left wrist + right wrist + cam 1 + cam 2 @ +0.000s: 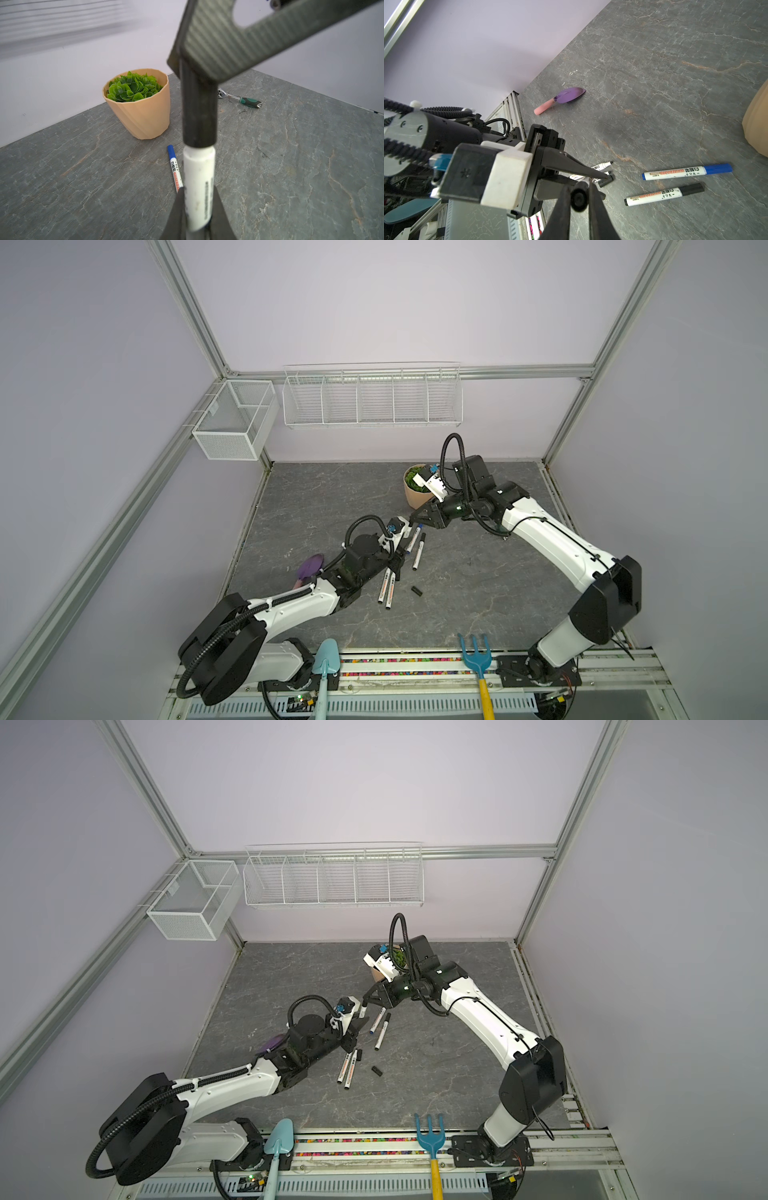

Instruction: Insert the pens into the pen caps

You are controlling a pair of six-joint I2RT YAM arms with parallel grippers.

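Two done: blue pen (675, 172) and black pen (654, 196) lie capped, side by side. Third pen (199, 166) pinched in left claw (198, 191); right claw (579, 187) clamps its black cap (199, 112), seemingly seated. Remaining: two bare pens (384, 586), two loose caps (417, 591), near the left claw.

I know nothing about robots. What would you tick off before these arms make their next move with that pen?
1. Grip: left pincer shut on the held pen: ok.
2. Grip: right pincer shut on the black cap: ok.
3. Fit: black cap meets the pen's white barrel: ok.
4. Next piece: loose cap lying free on the table: ok.
5. Remaining: two uncapped pens beside the left arm: not ok.
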